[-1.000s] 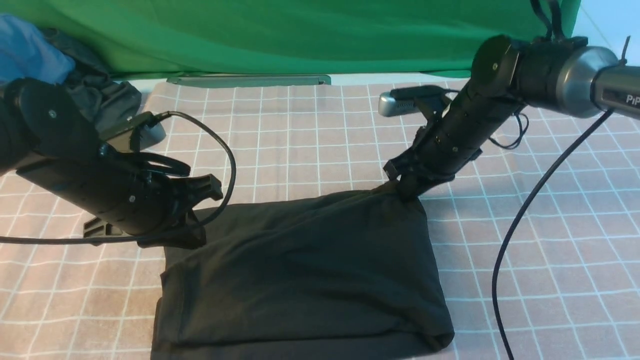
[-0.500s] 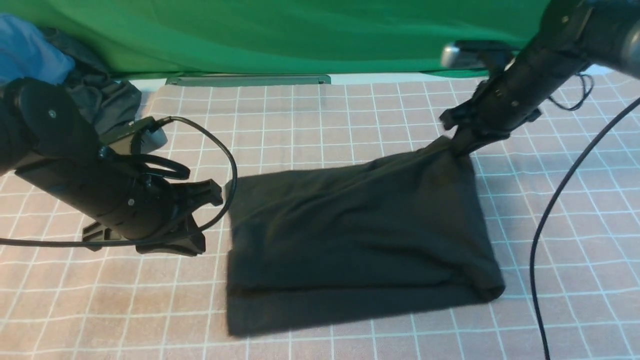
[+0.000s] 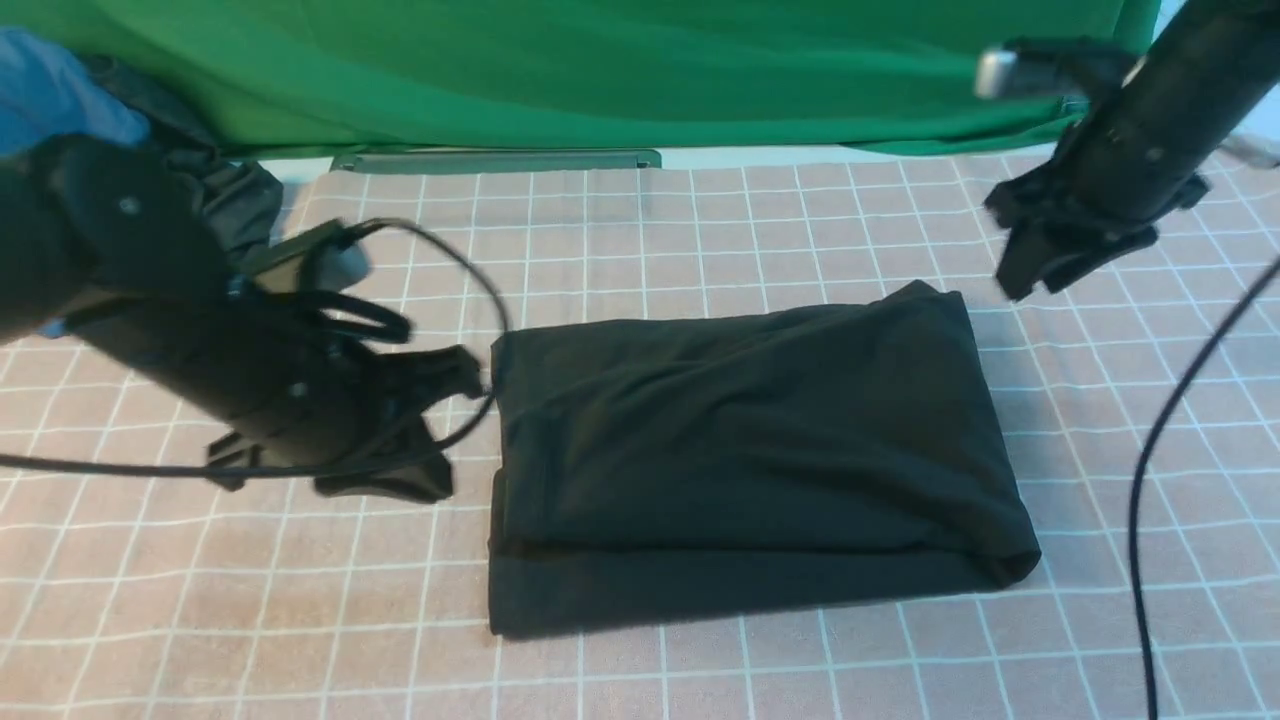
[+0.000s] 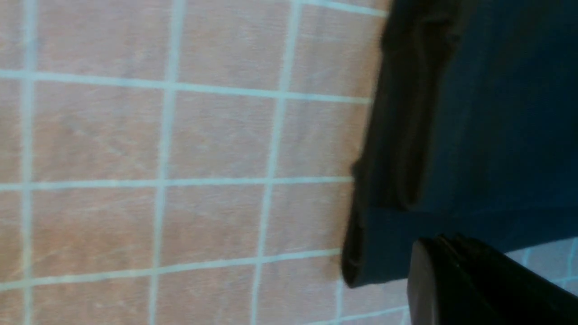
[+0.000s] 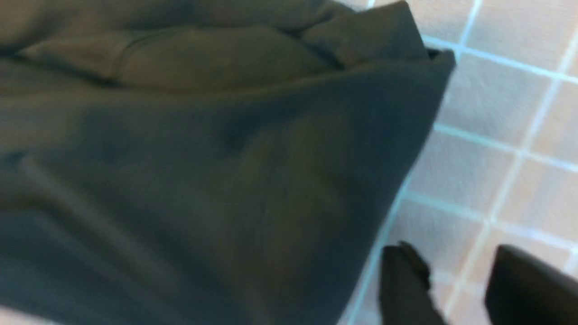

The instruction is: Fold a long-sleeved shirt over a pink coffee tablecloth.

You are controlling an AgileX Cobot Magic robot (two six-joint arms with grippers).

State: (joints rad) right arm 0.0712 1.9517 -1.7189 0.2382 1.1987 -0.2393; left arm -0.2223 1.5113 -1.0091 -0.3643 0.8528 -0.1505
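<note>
The folded long-sleeved shirt [image 3: 750, 455] lies flat on the pink coffee tablecloth [image 3: 700, 230], left gripper [image 3: 440, 440] clenched empty beside it, right gripper [image 3: 1030, 275] released above its far corner.

Tabletop covered by the pink coffee tablecloth [image 3: 700, 230], a dusty-pink cloth ruled with thin white grid lines. On it, near the centre, the black long-sleeved shirt [image 3: 750, 450] lies folded into a compact rectangle of stacked layers. At the far-left corner, a dark grey garment [image 3: 235, 195] and a blue garment [image 3: 60, 95] lie bunched.
</note>
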